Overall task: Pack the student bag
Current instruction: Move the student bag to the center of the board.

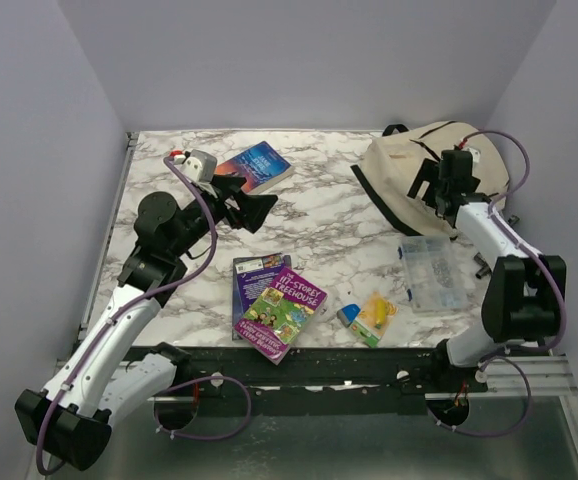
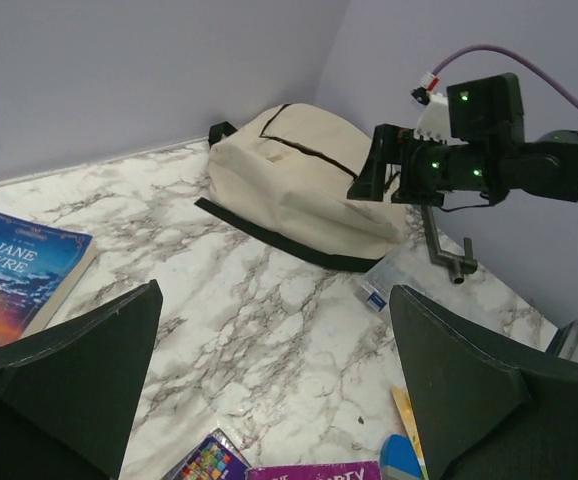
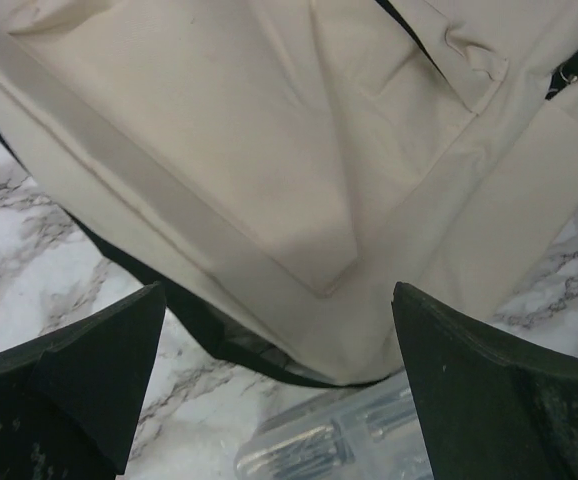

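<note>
While right claw (image 3: 279, 290) hangs spread over student bag (image 3: 219, 150), left claw (image 2: 274, 288) spread, empty; bag opening not discernible

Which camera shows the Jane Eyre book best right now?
Top external: the Jane Eyre book lies almost fully in view. Left wrist catches only part of its cover, cropped at the frame edge. Right wrist shows none of it.
</note>
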Robot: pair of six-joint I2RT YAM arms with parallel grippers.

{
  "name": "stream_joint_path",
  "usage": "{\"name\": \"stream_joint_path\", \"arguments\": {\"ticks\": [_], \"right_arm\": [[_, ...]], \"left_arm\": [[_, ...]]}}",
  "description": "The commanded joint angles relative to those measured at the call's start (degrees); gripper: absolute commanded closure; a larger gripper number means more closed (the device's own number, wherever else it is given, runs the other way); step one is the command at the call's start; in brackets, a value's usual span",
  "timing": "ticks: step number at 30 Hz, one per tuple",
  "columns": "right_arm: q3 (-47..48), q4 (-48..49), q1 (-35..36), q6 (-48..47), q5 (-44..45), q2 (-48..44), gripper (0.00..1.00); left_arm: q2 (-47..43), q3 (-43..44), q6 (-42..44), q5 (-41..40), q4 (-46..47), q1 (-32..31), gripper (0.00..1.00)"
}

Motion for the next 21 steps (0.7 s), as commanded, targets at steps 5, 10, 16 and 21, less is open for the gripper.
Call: {"name": "stream_joint_path", "arguments": {"ticks": [5, 10, 16, 21], "right_arm": [[9.6, -2.4, -1.2, -11.0, -13.7, 13.1, 0.06], [9.5, 1.6, -1.2, -11.8, -23.8, 16.5, 0.09], [16.1, 0.5, 5.4, -11.3, -29.0, 23.8, 0.15], [21.7, -1.2, 14.7, -8.2, -29.6, 28.9, 0.15]], "left_arm": [[-0.2, 0.9, -0.7, 1.6, -0.5, -0.8, 0.01], [0.4, 1.0, -1.3, 2.3, -0.8, -1.2, 0.01], [1.8, 1.5, -2.0, 3.0, -1.5, -1.2, 0.01], [3.2, 2.0, -2.5, 3.3, -2.1, -1.3, 0.02]]}}
